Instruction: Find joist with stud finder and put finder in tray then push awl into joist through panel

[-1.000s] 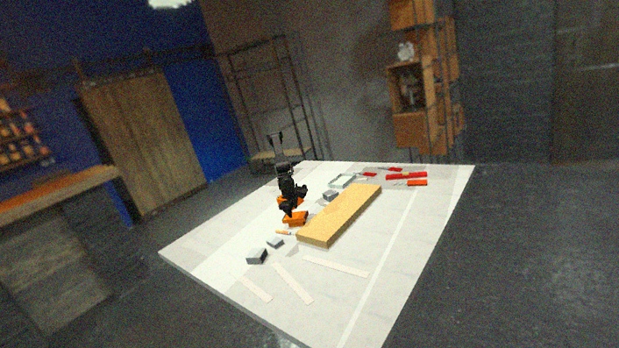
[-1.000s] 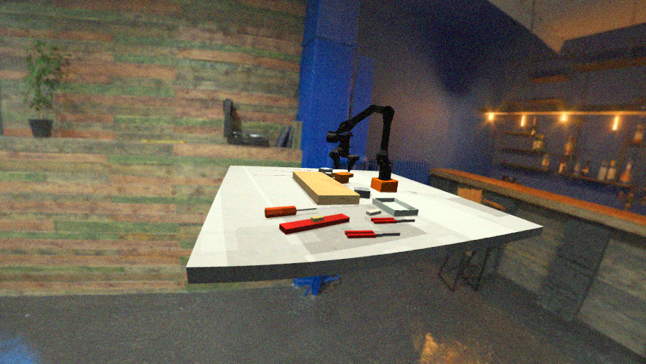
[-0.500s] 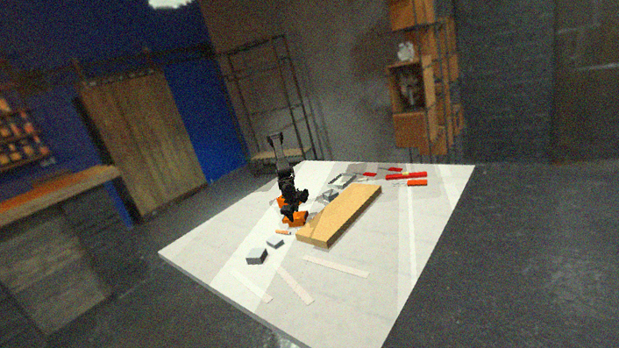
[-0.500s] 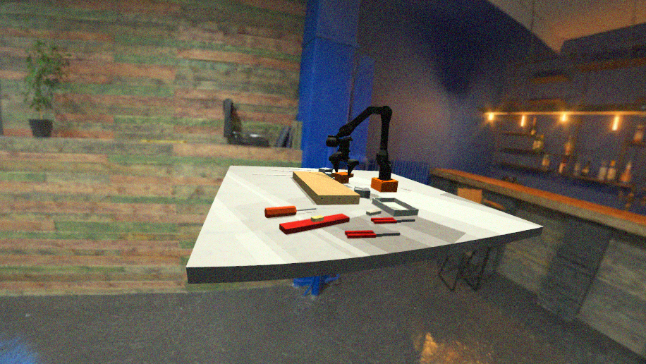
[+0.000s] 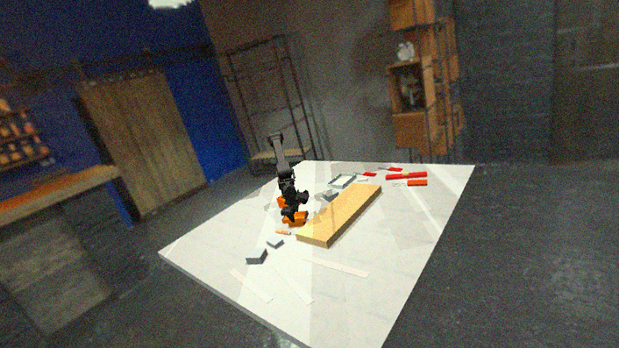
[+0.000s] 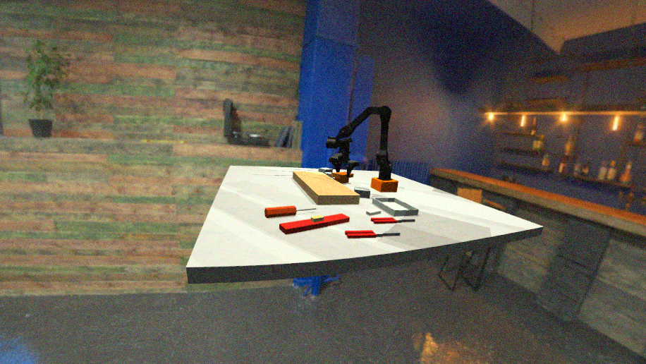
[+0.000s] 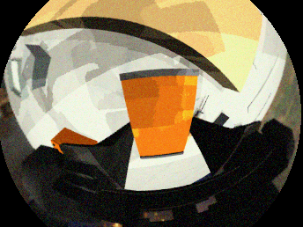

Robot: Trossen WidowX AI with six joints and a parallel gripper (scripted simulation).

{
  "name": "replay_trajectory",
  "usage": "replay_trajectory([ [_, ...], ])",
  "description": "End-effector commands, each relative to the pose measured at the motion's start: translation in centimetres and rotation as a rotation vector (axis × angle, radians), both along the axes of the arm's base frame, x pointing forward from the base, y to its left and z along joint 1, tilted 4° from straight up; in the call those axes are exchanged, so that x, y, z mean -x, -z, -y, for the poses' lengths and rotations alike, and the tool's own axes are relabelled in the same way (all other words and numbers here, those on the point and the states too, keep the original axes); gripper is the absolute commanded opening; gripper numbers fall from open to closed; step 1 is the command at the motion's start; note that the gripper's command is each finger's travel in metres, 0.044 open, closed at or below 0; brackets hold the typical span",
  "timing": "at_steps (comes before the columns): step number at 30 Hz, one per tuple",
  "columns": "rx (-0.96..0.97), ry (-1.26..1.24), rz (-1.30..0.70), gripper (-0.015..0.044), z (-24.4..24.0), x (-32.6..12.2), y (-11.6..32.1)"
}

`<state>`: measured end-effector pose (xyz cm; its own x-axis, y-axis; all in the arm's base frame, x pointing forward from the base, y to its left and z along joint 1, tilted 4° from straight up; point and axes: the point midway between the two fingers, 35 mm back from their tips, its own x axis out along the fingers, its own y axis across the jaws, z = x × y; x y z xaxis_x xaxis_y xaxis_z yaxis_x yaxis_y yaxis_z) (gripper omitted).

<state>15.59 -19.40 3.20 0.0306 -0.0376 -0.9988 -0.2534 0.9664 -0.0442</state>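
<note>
The orange stud finder (image 5: 298,218) (image 6: 342,176) (image 7: 159,112) lies on the white table beside the long edge of the wooden floor panel (image 5: 340,212) (image 6: 323,186) (image 7: 198,31). My gripper (image 5: 291,213) (image 6: 342,171) (image 7: 160,120) is down over the stud finder, with a finger touching each side of it. The grey tray (image 5: 334,178) (image 6: 382,204) stands past the panel's end, near the arm's orange base (image 6: 384,183). The awl (image 5: 416,183) (image 6: 280,210), with an orange handle, lies on the table beyond the panel.
A red level (image 5: 406,175) (image 6: 314,223) and two red-handled tools (image 6: 383,220) (image 6: 360,233) lie near the awl. Small grey blocks (image 5: 256,256) (image 5: 274,242) and a small orange piece (image 5: 282,231) (image 7: 72,138) lie by the stud finder. Pale strips (image 5: 337,267) lie toward the table's front.
</note>
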Motion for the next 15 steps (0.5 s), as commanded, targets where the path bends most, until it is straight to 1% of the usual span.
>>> replay_trajectory([
  [1,0.002,0.005,-0.005,0.0295,0.1,0.0,0.1],
  [3,0.002,0.005,-0.005,0.0281,0.1,0.0,0.1],
  [13,0.002,0.005,-0.005,0.0019,0.1,0.1,-1.3],
  [14,0.002,0.005,-0.005,0.0000,0.1,0.2,-1.5],
  [15,0.002,0.005,-0.005,0.0000,0.1,0.2,-1.7],
])
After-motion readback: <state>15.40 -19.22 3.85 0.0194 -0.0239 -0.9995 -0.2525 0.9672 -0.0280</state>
